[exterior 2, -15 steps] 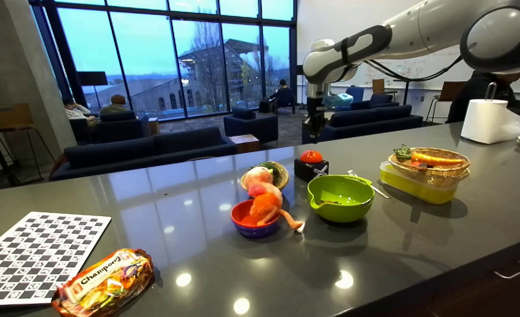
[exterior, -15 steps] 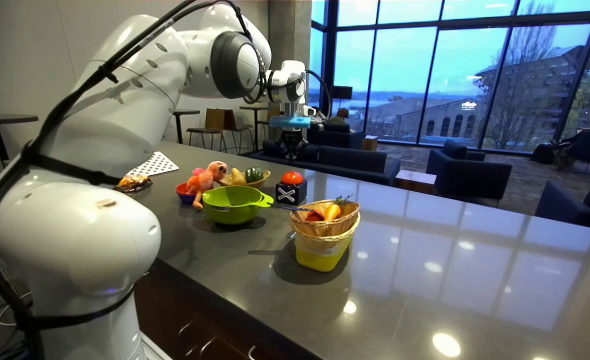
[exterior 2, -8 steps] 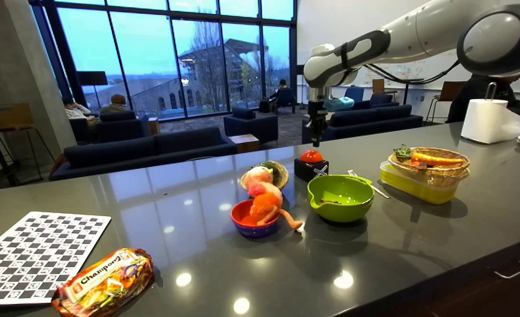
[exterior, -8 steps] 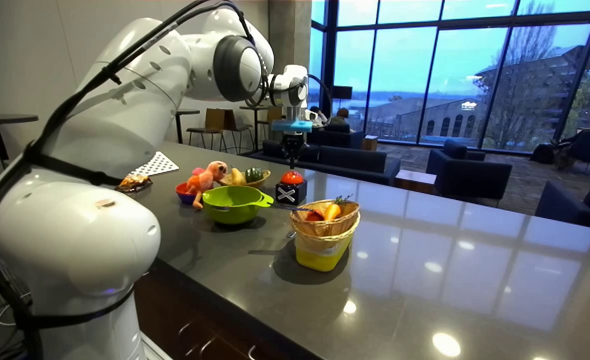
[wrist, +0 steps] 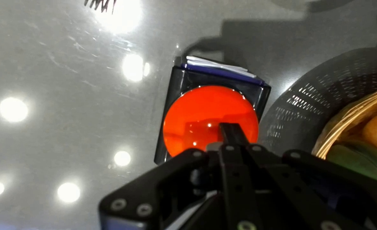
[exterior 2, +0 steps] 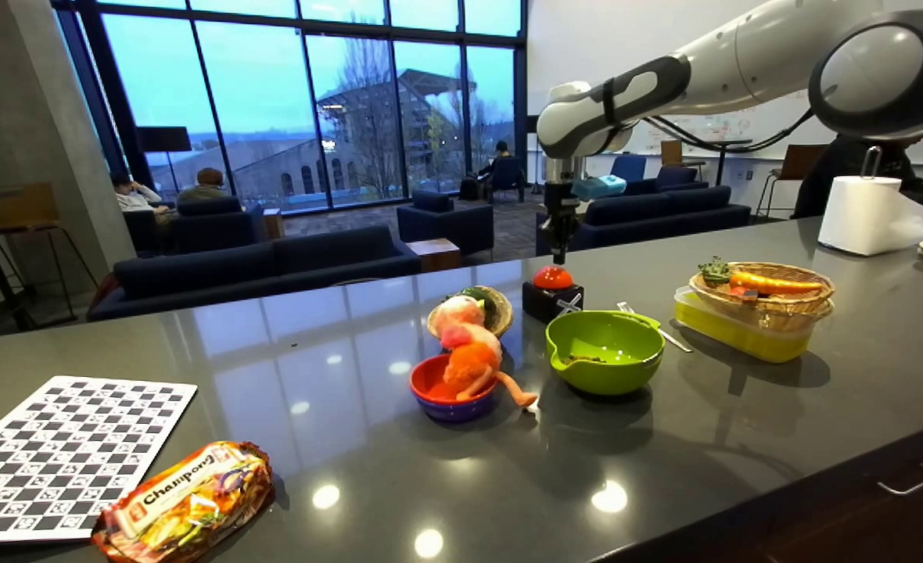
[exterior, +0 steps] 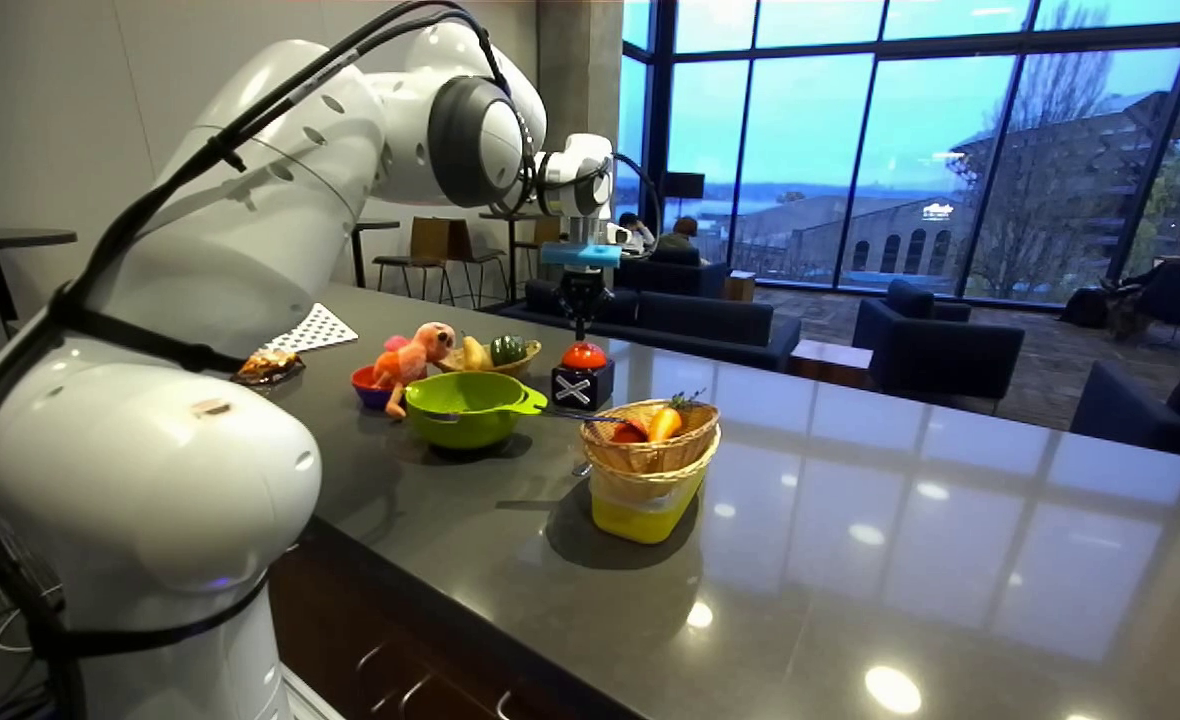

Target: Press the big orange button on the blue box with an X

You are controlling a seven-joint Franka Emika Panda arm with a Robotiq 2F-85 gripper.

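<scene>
A dome-shaped orange button (exterior: 584, 357) tops a small dark box (exterior: 582, 390), whose front face carries a white X. The same button (exterior 2: 553, 278) shows on the box (exterior 2: 537, 302) in an exterior view, with part of the X visible. From above, in the wrist view, the button (wrist: 204, 105) looks round and bright, and a bluish strip with the X lies along the edge of the box (wrist: 175, 84). My gripper (wrist: 230, 125) is shut with nothing held, pointing straight down over the button. Its tips sit right at the dome's top; whether they touch I cannot tell.
Close to the box stand a green bowl (exterior 2: 610, 379) and a wicker basket (wrist: 345, 124) with vegetables. A fork (exterior 2: 676, 341), a yellow container (exterior 2: 743, 336) under another basket, and a pink toy (exterior 2: 469, 360) in a small bowl are nearby.
My gripper has come down from above the button to the top of its dome. It was shut throughout; the box has stayed in place.
</scene>
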